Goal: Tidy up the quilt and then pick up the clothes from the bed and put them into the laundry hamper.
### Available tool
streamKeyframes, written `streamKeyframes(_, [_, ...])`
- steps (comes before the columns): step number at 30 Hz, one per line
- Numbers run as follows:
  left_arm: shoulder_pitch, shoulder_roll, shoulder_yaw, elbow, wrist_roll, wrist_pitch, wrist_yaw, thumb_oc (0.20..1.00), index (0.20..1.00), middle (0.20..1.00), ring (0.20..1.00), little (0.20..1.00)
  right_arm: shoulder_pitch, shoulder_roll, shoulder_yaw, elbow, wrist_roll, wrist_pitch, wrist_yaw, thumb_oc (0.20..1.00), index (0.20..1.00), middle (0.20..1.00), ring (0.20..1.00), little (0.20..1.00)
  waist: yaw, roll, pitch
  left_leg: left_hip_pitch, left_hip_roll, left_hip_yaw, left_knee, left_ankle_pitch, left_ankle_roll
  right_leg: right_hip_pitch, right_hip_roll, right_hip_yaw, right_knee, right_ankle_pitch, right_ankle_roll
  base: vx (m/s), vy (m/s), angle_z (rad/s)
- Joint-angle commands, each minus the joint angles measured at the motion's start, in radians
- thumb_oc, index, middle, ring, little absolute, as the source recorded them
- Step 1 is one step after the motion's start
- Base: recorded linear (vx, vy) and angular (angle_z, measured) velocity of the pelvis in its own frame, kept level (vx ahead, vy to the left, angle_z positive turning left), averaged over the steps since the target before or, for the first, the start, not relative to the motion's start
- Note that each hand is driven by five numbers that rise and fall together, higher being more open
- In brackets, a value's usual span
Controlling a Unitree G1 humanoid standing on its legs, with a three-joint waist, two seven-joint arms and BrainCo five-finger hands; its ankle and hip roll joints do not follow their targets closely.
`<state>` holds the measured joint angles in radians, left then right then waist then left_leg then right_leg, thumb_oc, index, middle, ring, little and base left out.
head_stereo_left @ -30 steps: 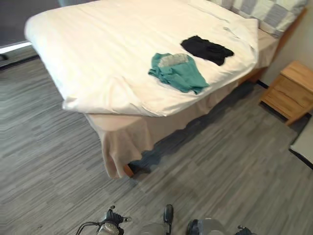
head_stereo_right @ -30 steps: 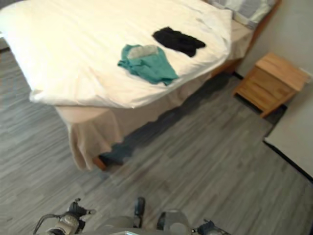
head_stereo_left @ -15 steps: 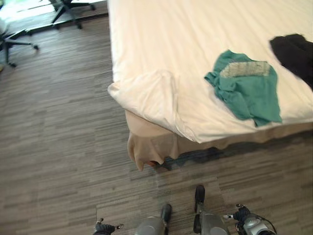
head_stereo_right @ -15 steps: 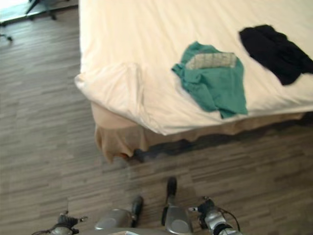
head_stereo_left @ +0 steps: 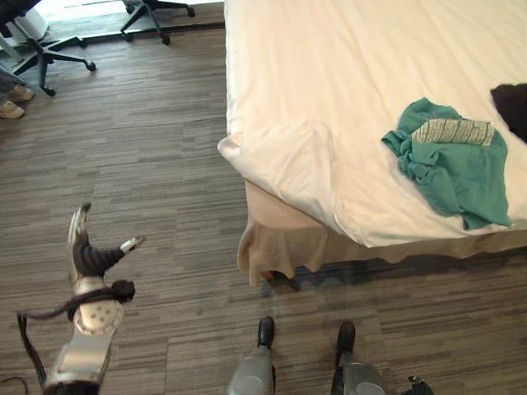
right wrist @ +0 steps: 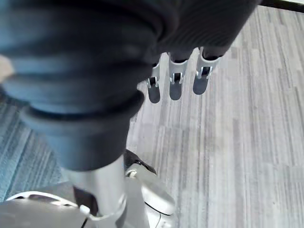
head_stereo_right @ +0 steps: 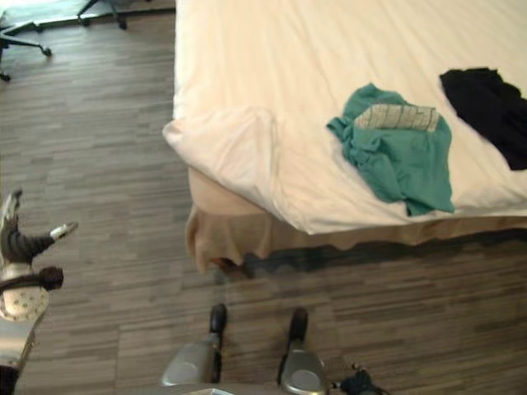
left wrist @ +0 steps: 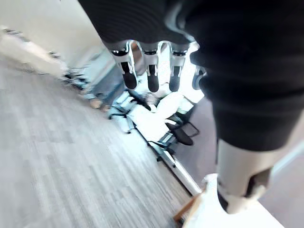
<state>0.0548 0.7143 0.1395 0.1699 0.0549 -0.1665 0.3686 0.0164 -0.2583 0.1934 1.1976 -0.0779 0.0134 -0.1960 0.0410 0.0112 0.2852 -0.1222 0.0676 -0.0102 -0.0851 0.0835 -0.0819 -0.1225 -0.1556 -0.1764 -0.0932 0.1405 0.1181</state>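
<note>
A cream quilt (head_stereo_left: 362, 74) covers the bed, and its near corner (head_stereo_left: 284, 160) is bunched and folded back. A teal garment (head_stereo_left: 453, 164) lies crumpled on the quilt near the bed's side edge. Beyond it, towards the right, lies a black garment (head_stereo_right: 486, 103). My left hand (head_stereo_left: 89, 259) is raised over the floor at the lower left, well short of the bed, fingers straight (left wrist: 149, 71) and thumb spread, holding nothing. My right hand (right wrist: 175, 80) hangs above the floor with straight fingers, also holding nothing.
A beige bed skirt (head_stereo_left: 280, 247) hangs below the quilt's corner down to the floor. Office chairs (head_stereo_left: 49, 49) stand at the far left, with a person's shoe (head_stereo_left: 12, 107) beside them. Grey wood-look floor (head_stereo_left: 165, 164) stretches between me and the bed.
The camera has swung, so the bed now sits further right. My left hand has come up into view at the lower left. The garments lie on the quilt as before.
</note>
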Motion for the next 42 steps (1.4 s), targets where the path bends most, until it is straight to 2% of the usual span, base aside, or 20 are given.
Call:
streamKeyframes(1, [-0.143, 0.061, -0.107, 0.081, 0.222, 0.019, 0.038, 1.000, 1.000, 1.000, 1.000, 1.000, -0.057, -0.050, 0.052, 0.038, -0.030, -0.004, -0.004, 1.000, 1.000, 1.000, 1.000, 1.000, -0.037, -0.012, 0.006, 0.065, 0.064, -0.033, -0.002, -0.095, -0.044, -0.001, -0.008, -0.020, 0.012, -0.119, 0.054, -0.07, 0.040, -0.29])
streamKeyframes(3, [-0.293, 0.151, -0.198, 0.092, 0.334, 0.062, 0.052, 1.000, 1.000, 1.000, 1.000, 1.000, -0.079, -0.071, 0.073, 0.042, -0.025, -0.002, -0.009, 1.000, 1.000, 1.000, 1.000, 1.000, -0.064, -0.016, 0.026, 0.043, 0.069, -0.022, -0.002, -0.090, -0.044, -0.041, -0.005, -0.008, 0.023, -0.110, 0.057, -0.07, 0.029, -0.23])
streamKeyframes(4, [-0.300, 0.152, -0.204, 0.096, 0.334, 0.062, 0.053, 1.000, 1.000, 1.000, 1.000, 1.000, -0.080, -0.070, 0.070, 0.042, -0.025, -0.002, -0.009, 1.000, 1.000, 1.000, 1.000, 1.000, -0.061, -0.017, 0.026, 0.041, 0.069, -0.022, -0.002, -0.090, -0.044, -0.043, -0.006, -0.008, 0.024, -0.111, 0.057, -0.10, 0.029, -0.26])
streamKeyframes(5, [-0.426, 0.206, -0.275, 0.106, 0.400, 0.089, 0.055, 1.000, 1.000, 1.000, 1.000, 1.000, -0.095, -0.087, 0.083, 0.030, -0.011, -0.005, -0.014, 1.000, 1.000, 1.000, 1.000, 1.000, -0.084, -0.021, 0.045, 0.024, 0.070, -0.014, -0.002, -0.085, -0.043, -0.071, -0.003, 0.002, 0.032, -0.105, 0.059, -0.06, 0.014, -0.18])
streamKeyframes(7, [-0.443, 0.206, -0.288, 0.115, 0.399, 0.089, 0.058, 1.000, 1.000, 1.000, 1.000, 1.000, -0.096, -0.085, 0.077, 0.031, -0.011, -0.005, -0.014, 1.000, 1.000, 1.000, 1.000, 1.000, -0.077, -0.022, 0.046, 0.022, 0.069, -0.014, -0.002, -0.084, -0.043, -0.075, -0.003, 0.003, 0.034, -0.105, 0.059, -0.05, 0.011, -0.16])
streamKeyframes(9, [-0.646, 0.242, -0.406, 0.186, 0.464, 0.147, 0.062, 1.000, 1.000, 1.000, 1.000, 1.000, -0.122, -0.100, 0.090, 0.026, 0.013, -0.005, -0.021, 1.000, 1.000, 1.000, 1.000, 1.000, -0.105, -0.026, 0.075, 0.001, 0.071, -0.006, -0.002, -0.076, -0.042, -0.109, -0.005, 0.013, 0.044, -0.097, 0.061, -0.06, 0.009, -0.21])
streamKeyframes(11, [-0.831, 0.243, -0.515, 0.270, 0.483, 0.186, 0.066, 1.000, 1.000, 1.000, 1.000, 1.000, -0.145, -0.107, 0.099, 0.026, 0.040, -0.006, -0.026, 1.000, 1.000, 1.000, 1.000, 1.000, -0.123, -0.029, 0.103, -0.016, 0.073, 0.004, -0.002, -0.069, -0.042, -0.141, -0.006, 0.022, 0.054, -0.092, 0.064, -0.04, -0.004, -0.10])
streamKeyframes(15, [-1.007, 0.244, -0.650, 0.373, 0.521, 0.215, 0.048, 1.000, 1.000, 1.000, 1.000, 1.000, -0.163, -0.108, 0.118, 0.032, 0.051, -0.008, -0.026, 1.000, 1.000, 1.000, 1.000, 1.000, -0.141, -0.028, 0.139, -0.034, 0.073, 0.015, 0.001, -0.062, -0.040, -0.173, -0.012, 0.033, 0.070, -0.091, 0.067, -0.03, -0.003, -0.14])
streamKeyframes(24, [-1.265, 0.217, -0.917, 0.566, 0.589, 0.224, 0.042, 1.000, 1.000, 1.000, 1.000, 1.000, -0.199, -0.111, 0.145, 0.018, 0.097, -0.039, -0.042, 1.000, 1.000, 1.000, 1.000, 1.000, -0.185, -0.021, 0.182, -0.058, 0.068, 0.044, 0.035, -0.079, -0.033, -0.242, -0.022, 0.064, 0.140, -0.103, 0.072, -0.02, 0.019, -0.08])
streamKeyframes(26, [-1.289, 0.194, -0.970, 0.617, 0.604, 0.221, 0.001, 0.489, 0.489, 0.489, 0.489, 0.489, -0.187, -0.109, 0.150, 0.013, 0.100, -0.041, -0.037, 1.000, 1.000, 1.000, 1.000, 1.000, -0.190, -0.021, 0.182, -0.041, 0.069, 0.049, 0.033, -0.085, -0.031, -0.235, -0.022, 0.064, 0.143, -0.106, 0.075, 0.01, 0.016, -0.05])
streamKeyframes(27, [-1.290, 0.194, -0.971, 0.617, 0.603, 0.221, 0.002, 0.269, 0.269, 0.269, 0.269, 0.269, -0.187, -0.108, 0.150, 0.013, 0.100, -0.041, -0.037, 1.000, 1.000, 1.000, 1.000, 1.000, -0.190, -0.021, 0.182, -0.040, 0.069, 0.050, 0.033, -0.085, -0.031, -0.235, -0.022, 0.064, 0.143, -0.106, 0.075, 0.04, 0.004, -0.10])
streamKeyframes(28, [-1.268, 0.183, -0.978, 0.619, 0.622, 0.215, -0.036, 0.200, 0.200, 0.200, 0.200, 0.200, -0.168, -0.104, 0.148, 0.015, 0.091, -0.039, -0.035, 1.000, 1.000, 1.000, 1.000, 1.000, -0.191, -0.016, 0.175, -0.007, 0.068, 0.056, 0.021, -0.092, -0.029, -0.217, -0.020, 0.061, 0.137, -0.109, 0.076, 0.07, -0.003, -0.10])
streamKeyframes(31, [-1.144, 0.150, -0.888, 0.610, 0.568, 0.201, -0.033, 0.200, 0.200, 0.200, 0.200, 0.200, -0.157, -0.091, 0.132, 0.019, 0.093, -0.033, -0.037, 1.000, 1.000, 1.000, 1.000, 1.000, -0.186, -0.011, 0.145, 0.038, 0.065, 0.063, 0.006, -0.101, -0.031, -0.177, -0.017, 0.060, 0.127, -0.114, 0.075, 0.09, -0.007, -0.05])
streamKeyframes(34, [-0.854, 0.111, -0.718, 0.561, 0.502, 0.184, -0.041, 0.200, 0.200, 0.200, 0.200, 0.200, -0.128, -0.083, 0.088, 0.031, 0.095, -0.016, -0.037, 1.000, 1.000, 1.000, 1.000, 1.000, -0.175, 0.003, 0.098, 0.090, 0.066, 0.062, -0.001, -0.121, -0.033, -0.119, -0.007, 0.057, 0.116, -0.128, 0.071, 0.13, 0.017, -0.07])
streamKeyframes(35, [-0.666, 0.053, -0.627, 0.560, 0.468, 0.179, -0.062, 0.200, 0.200, 0.200, 0.200, 0.200, -0.107, -0.081, 0.055, 0.041, 0.086, -0.001, -0.038, 1.000, 1.000, 1.000, 1.000, 1.000, -0.169, 0.007, 0.065, 0.122, 0.068, 0.060, -0.002, -0.135, -0.034, -0.078, -0.004, 0.054, 0.105, -0.134, 0.069, 0.13, 0.033, -0.06])
streamKeyframes(36, [-0.663, 0.053, -0.624, 0.559, 0.469, 0.179, -0.062, 0.200, 0.200, 0.200, 0.200, 0.200, -0.107, -0.082, 0.057, 0.041, 0.086, 0.000, -0.038, 1.000, 1.000, 1.000, 1.000, 1.000, -0.170, 0.006, 0.063, 0.119, 0.066, 0.059, -0.002, -0.132, -0.034, -0.080, -0.005, 0.054, 0.103, -0.130, 0.069, 0.10, 0.035, -0.06])
streamKeyframes(37, [-0.569, 0.017, -0.577, 0.558, 0.440, 0.175, -0.073, 0.837, 0.837, 0.837, 0.837, 0.837, -0.097, -0.084, 0.033, 0.039, 0.083, 0.005, -0.045, 1.000, 1.000, 1.000, 1.000, 1.000, -0.165, 0.007, 0.046, 0.139, 0.068, 0.059, -0.002, -0.140, -0.034, -0.056, -0.005, 0.050, 0.096, -0.133, 0.067, 0.07, 0.032, 0.00])
streamKeyframes(38, [-0.463, -0.013, -0.529, 0.539, 0.413, 0.166, -0.082, 0.837, 0.837, 0.837, 0.837, 0.837, -0.081, -0.083, 0.007, 0.033, 0.078, 0.007, -0.048, 1.000, 1.000, 1.000, 1.000, 1.000, -0.157, 0.008, 0.034, 0.160, 0.072, 0.060, -0.002, -0.151, -0.033, -0.029, -0.006, 0.047, 0.091, -0.139, 0.066, 0.07, 0.032, 0.06])
streamKeyframes(39, [-0.459, -0.012, -0.526, 0.536, 0.414, 0.167, -0.083, 1.000, 1.000, 1.000, 1.000, 1.000, -0.080, -0.084, 0.009, 0.032, 0.078, 0.007, -0.048, 1.000, 1.000, 1.000, 1.000, 1.000, -0.160, 0.007, 0.031, 0.156, 0.071, 0.059, -0.002, -0.148, -0.033, -0.032, -0.007, 0.046, 0.088, -0.136, 0.065, 0.11, 0.046, 0.06])
streamKeyframes(42, [-0.125, -0.159, -0.353, 0.615, 0.305, 0.151, -0.094, 1.000, 1.000, 1.000, 1.000, 1.000, -0.068, -0.132, -0.084, -0.150, 0.062, -0.020, -0.080, 1.000, 1.000, 1.000, 1.000, 1.000, -0.126, -0.001, -0.031, 0.201, 0.076, 0.052, -0.002, -0.164, -0.026, 0.041, -0.010, 0.037, 0.070, -0.147, 0.059, 0.12, 0.092, 0.10])
